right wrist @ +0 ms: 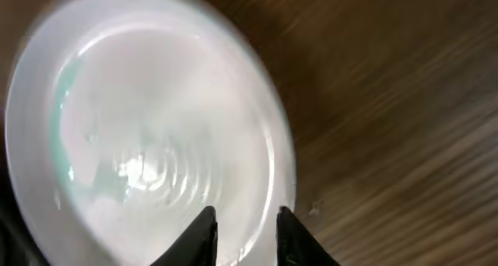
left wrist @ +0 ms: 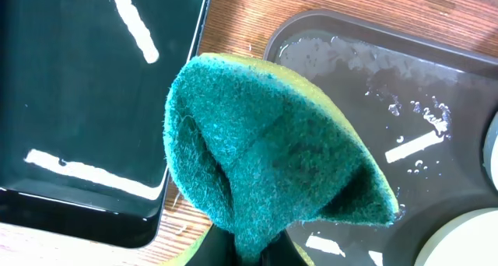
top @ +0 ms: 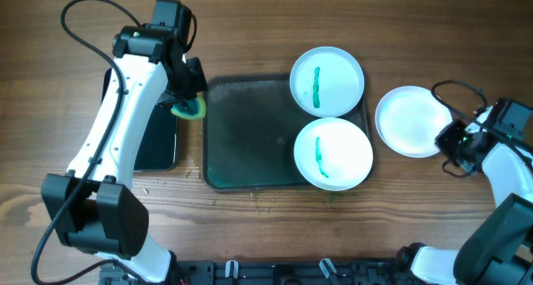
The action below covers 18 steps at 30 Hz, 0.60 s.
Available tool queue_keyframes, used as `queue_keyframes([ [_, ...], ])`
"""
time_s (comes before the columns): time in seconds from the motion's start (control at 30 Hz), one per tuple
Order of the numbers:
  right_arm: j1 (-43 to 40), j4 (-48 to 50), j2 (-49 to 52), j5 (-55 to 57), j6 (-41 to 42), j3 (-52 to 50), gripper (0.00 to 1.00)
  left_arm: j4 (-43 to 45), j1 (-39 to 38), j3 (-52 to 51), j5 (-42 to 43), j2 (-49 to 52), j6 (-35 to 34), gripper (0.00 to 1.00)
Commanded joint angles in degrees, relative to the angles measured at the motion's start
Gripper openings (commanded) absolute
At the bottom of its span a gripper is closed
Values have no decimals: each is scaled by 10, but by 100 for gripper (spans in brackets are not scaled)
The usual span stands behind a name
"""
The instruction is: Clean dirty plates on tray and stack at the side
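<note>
Seen from above, a wooden worktop (top: 250, 235) carries a large dark grey-green tray (top: 246, 135) at its centre. The tray's floor is wet, with droplets (left wrist: 389, 95) scattered near its corner. Two white plates sit at the tray's right end, both overhanging its rim. The upper plate (top: 326, 81) lies at the far right corner with a green streak down its face. The lower plate (top: 332, 153) lies at the near right corner, touching the upper one, with a similar green streak.

A third plate (top: 410, 121) rests on the bare worktop just right of the tray, apart from it. In my right wrist view it (right wrist: 148, 141) looks mostly white, with a faint green smear along one edge; the view is blurred.

My left claw (left wrist: 249, 246) is clamped on a folded green sponge (left wrist: 272, 157), held above the gap between the tray's far left corner and a smaller black tray (top: 158, 139).

My right claw (right wrist: 245, 227) has its fingers apart over the third plate's rim, gripping nothing; I cannot tell whether they touch it.
</note>
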Motion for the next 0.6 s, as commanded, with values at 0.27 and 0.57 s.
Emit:
queue_keyframes([
  [0.27, 250, -211, -40, -44, -50, 55, 32, 1, -15, 5, 37, -2, -5, 4],
  [0.57, 283, -165, 77, -9, -79, 55, 22, 0, -16, 5, 37, -2, -5, 4],
])
